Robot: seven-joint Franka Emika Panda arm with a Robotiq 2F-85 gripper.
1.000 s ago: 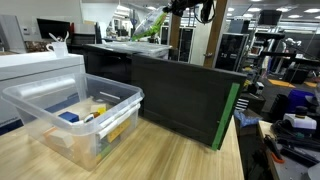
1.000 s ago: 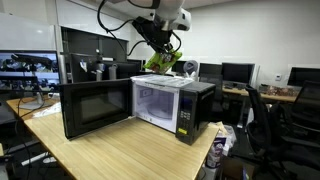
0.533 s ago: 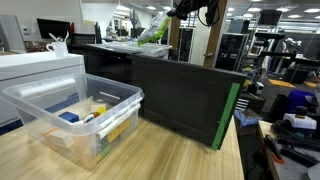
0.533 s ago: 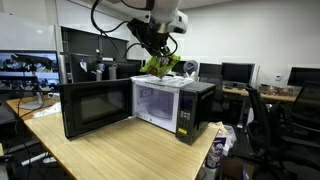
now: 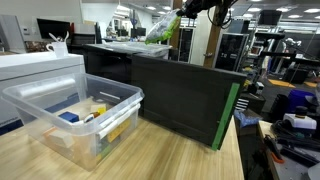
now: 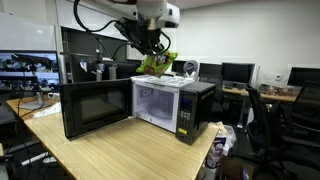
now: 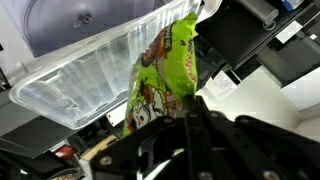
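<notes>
My gripper is shut on the top of a green snack bag and holds it hanging just above the top of a microwave. In the exterior view from the table side the gripper is at the top edge, with the bag dangling below it. In the wrist view the bag with cartoon print runs up from my fingers, and a clear plastic lid lies beneath it.
The microwave's black door stands open over a wooden table. A clear plastic bin with several small items sits on the table beside a black panel. Office desks, monitors and chairs surround the table.
The arm has swung sideways with the bag still in the gripper. The bag has shifted slightly over the microwave top. Nothing else moved.
</notes>
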